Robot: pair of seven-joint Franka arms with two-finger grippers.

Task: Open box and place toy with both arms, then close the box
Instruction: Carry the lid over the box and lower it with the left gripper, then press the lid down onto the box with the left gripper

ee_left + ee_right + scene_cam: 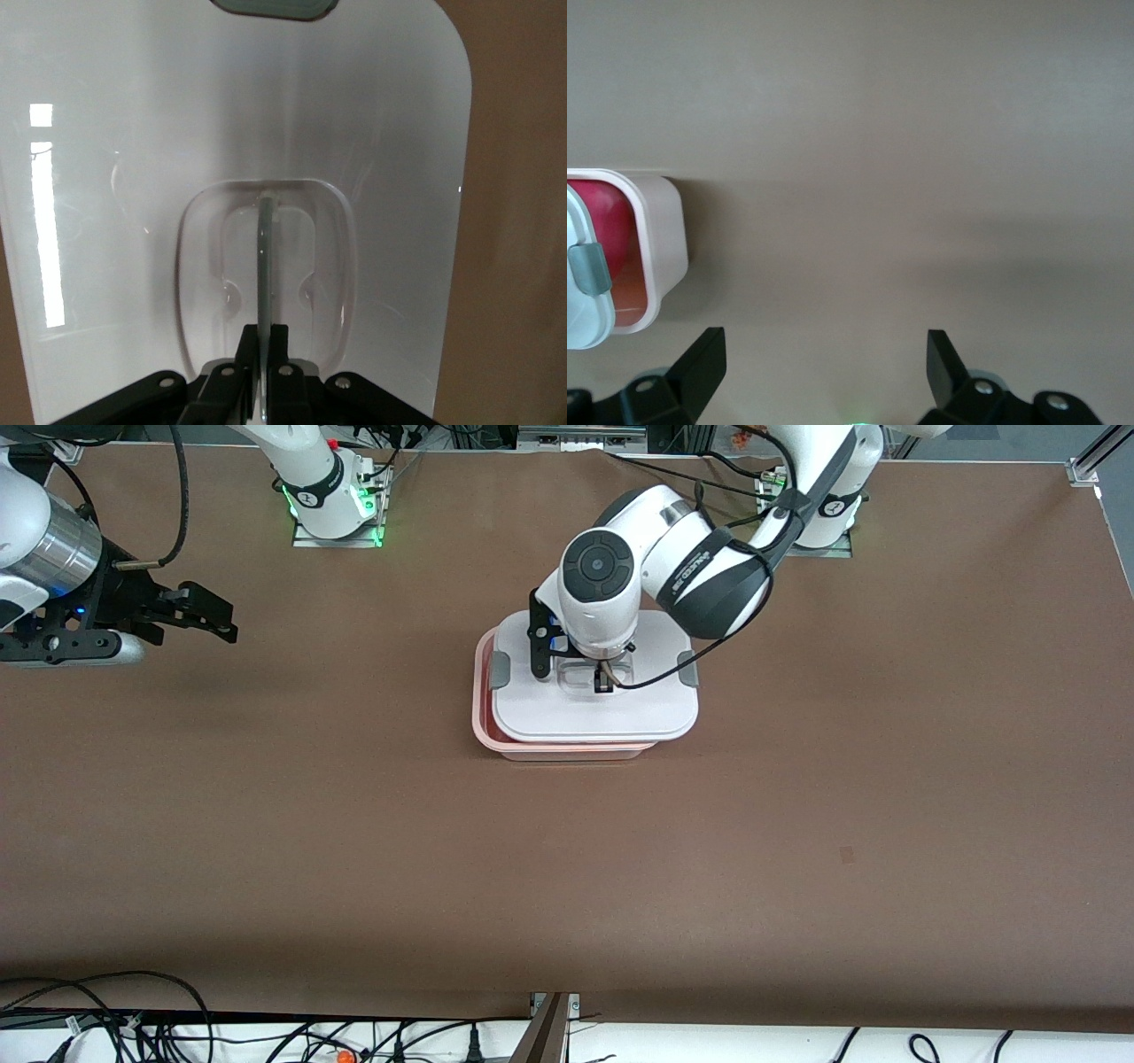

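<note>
The pink box [567, 749] stands mid-table with its white lid [620, 713] over it, shifted toward the left arm's end, so the rim at the right arm's end shows. My left gripper [606, 684] is over the lid's middle. In the left wrist view my left gripper [264, 341] is shut on the thin clear handle [265, 257] in the lid's [133, 133] recess. The pink toy [607, 226] shows inside the box [666, 239] through the uncovered strip. My right gripper [213, 615] waits, open and empty, above the table at the right arm's end; it also shows in the right wrist view [824, 350].
Grey clips sit on the lid's two short ends [500, 670] [687, 669]. Bare brown table [567, 868] surrounds the box. Cables lie along the edge nearest the front camera [177, 1027].
</note>
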